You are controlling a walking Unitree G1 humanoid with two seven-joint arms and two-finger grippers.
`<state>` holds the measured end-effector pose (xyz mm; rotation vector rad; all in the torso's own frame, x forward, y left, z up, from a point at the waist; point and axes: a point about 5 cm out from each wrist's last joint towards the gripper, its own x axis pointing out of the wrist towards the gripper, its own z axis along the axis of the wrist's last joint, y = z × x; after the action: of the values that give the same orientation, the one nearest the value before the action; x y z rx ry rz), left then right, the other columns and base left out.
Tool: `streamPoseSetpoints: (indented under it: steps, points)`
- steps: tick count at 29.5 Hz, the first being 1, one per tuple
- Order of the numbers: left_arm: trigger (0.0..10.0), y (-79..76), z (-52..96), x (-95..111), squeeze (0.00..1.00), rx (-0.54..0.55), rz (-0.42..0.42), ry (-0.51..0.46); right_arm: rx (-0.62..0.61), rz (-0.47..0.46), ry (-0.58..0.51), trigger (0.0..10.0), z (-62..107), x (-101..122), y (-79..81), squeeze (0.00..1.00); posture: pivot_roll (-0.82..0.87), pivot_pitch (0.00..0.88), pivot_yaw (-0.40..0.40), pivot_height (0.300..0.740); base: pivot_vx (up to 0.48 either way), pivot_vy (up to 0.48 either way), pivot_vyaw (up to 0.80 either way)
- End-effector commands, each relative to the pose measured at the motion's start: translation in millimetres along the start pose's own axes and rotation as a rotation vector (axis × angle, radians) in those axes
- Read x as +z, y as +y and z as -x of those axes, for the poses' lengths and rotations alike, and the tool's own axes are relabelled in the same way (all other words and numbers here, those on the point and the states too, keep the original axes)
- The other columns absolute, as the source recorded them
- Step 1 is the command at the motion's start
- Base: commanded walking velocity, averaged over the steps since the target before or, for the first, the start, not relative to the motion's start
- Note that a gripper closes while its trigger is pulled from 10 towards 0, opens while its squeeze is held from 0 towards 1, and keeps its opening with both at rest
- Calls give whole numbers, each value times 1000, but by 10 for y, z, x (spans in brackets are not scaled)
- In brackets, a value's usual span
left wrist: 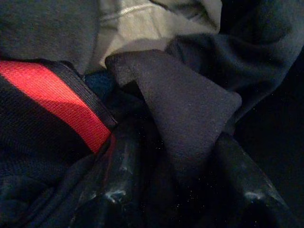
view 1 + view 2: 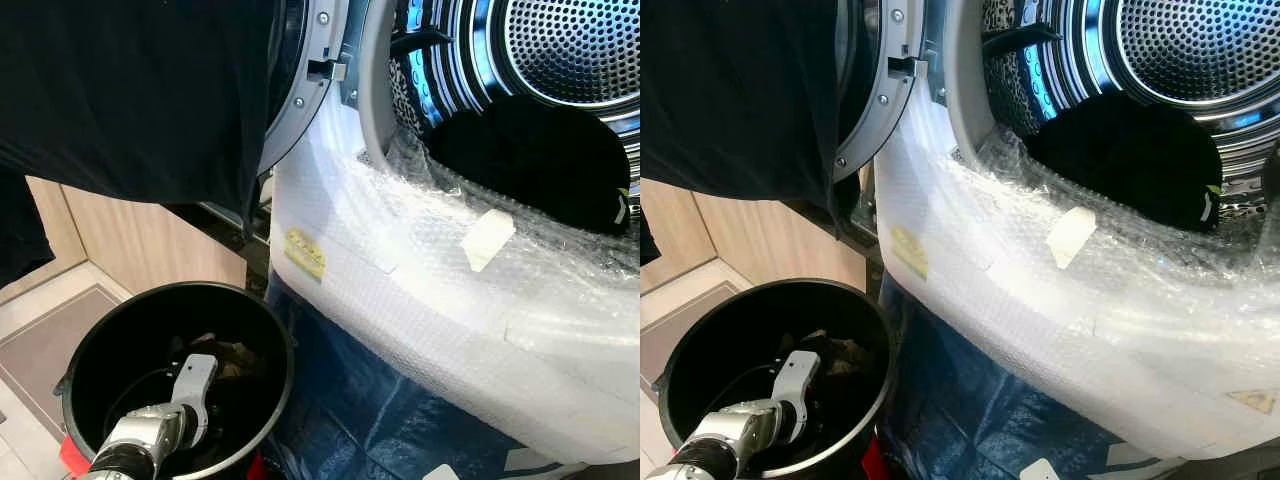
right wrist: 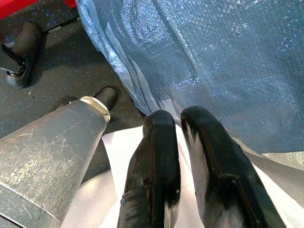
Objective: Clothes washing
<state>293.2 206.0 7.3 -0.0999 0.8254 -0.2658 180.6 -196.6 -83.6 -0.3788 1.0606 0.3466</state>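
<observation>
**Left hand down in the bucket, reaching for soft laundry**

We stood before the white front-loading washing machine (image 2: 420, 310), its front wrapped in bubble film, door open, with a black garment (image 2: 535, 160) already lying in the perforated steel drum (image 2: 575, 45). A large dark cloth (image 2: 130, 90) hung at upper left. Below sat the round black plastic bucket (image 2: 255, 320), and our left hand (image 2: 212, 362) was lowered into it among the crumpled clothes (image 1: 185, 104); whether its fingers were spread or closed we could not tell. Our right hand (image 3: 183, 156) hung idle beside the blue tarpaulin (image 3: 213, 57), fingers nearly together and holding nothing.

We judged the clothes light, limp and non-slippery. The raised dark fold beside the red-striped fabric (image 1: 61, 99) looked the best place to pinch, though neighbouring garments might drag along.
</observation>
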Motion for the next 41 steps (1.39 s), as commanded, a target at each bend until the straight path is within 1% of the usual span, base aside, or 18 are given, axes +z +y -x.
streamPoseSetpoints:
  steps: [1,10,12,13,15,17,18,20,23,24,25,26,30,31,33,38,39,41]
  points:
    - [0,-9,2,-16,0,9,6,-1,-4,6,9,10000,10,-20,-38,0,116,33,-188,740,0,0,0]
    - [0,-19,5,-2,0,9,14,-14,-1,13,8,10000,9,-10,-38,0,121,21,-187,740,0,0,0]
    - [0,-1,38,93,0,14,22,-74,-2,12,8,10000,9,-9,-38,0,118,14,-184,740,0,0,0]
    - [0,-1,38,93,0,14,22,-74,-2,12,8,10000,9,-9,-38,0,118,14,-184,740,0,0,0]
    - [0,-20,112,274,0,-20,55,-177,-4,10,8,10000,10,-15,-42,0,118,14,-184,740,0,0,0]
    - [0,-36,174,368,0,-42,49,-227,-5,9,9,10000,11,-16,-44,0,118,14,-184,740,0,0,0]
    - [0,-36,174,368,0,-42,49,-227,-5,9,9,10000,11,-16,-44,0,118,14,-184,740,0,0,0]
    - [0,-85,375,569,0,-94,29,-336,-6,3,8,10000,11,-16,-44,0,123,28,-186,740,0,0,0]
    - [0,-126,518,668,0,-124,-3,-390,-5,1,8,10000,10,-15,-43,0,128,37,-189,740,0,0,0]
    - [0,-167,631,726,0,-149,-37,-425,-4,-1,7,10000,10,-14,-41,0,135,41,-193,740,0,0,0]
    - [0,-167,631,726,0,-149,-37,-425,-4,-1,7,10000,10,-14,-41,0,135,41,-193,740,0,0,0]
    - [0,-209,738,762,0,-165,-65,-449,-2,-1,7,10000,9,-12,-37,0,137,43,-194,740,0,0,0]
    - [0,-277,885,774,0,-180,-103,-457,0,0,7,10000,7,-7,-31,0,142,48,-191,740,0,0,0]
    - [0,-277,885,774,0,-180,-103,-457,0,0,7,10000,7,-7,-31,0,142,48,-191,740,0,0,0]
    - [0,-333,988,785,0,-183,-120,-470,0,-2,5,10000,6,-1,-29,0,145,47,-189,740,0,0,0]
    - [0,-353,1030,777,0,-180,-116,-463,0,-2,5,10000,6,0,-29,0,145,47,-189,740,0,0,0]
    - [0,-525,1204,957,0,-257,-203,-556,2,4,3,10000,2,12,-21,0,154,33,-181,740,0,0,0]
    - [0,-619,1299,1040,0,-296,-255,-601,3,7,2,10000,0,19,-17,0,154,33,-181,740,0,0,0]
